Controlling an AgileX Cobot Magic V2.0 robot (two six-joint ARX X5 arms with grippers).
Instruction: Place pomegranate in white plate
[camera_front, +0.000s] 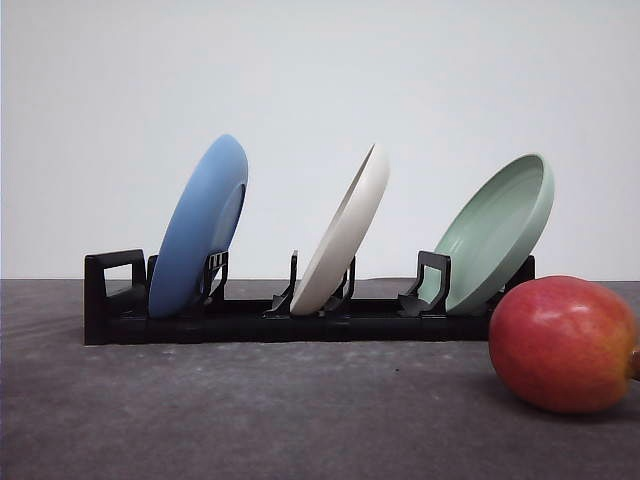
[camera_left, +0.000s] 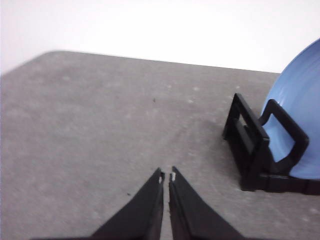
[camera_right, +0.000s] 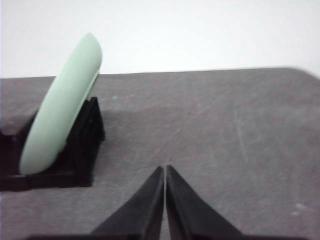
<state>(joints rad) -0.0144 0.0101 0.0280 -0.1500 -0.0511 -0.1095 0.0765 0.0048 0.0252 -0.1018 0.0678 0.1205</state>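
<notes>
Pomegranate (camera_front: 563, 344) lay on grey table (camera_front: 250, 410), front right, just before right end of black dish rack (camera_front: 300, 320), near pale green plate (camera_front: 497, 232). White plate (camera_front: 345, 236) stood on edge in rack's middle slot, tilted right, between blue plate (camera_front: 200, 226) on left and green plate on right. Left gripper (camera_left: 166, 178) clenched, tips nearly touching, holding nothing, above bare table beside rack's blue-plate end. Right gripper (camera_right: 164, 170) clenched, empty, above table beside green plate's end of rack.
</notes>
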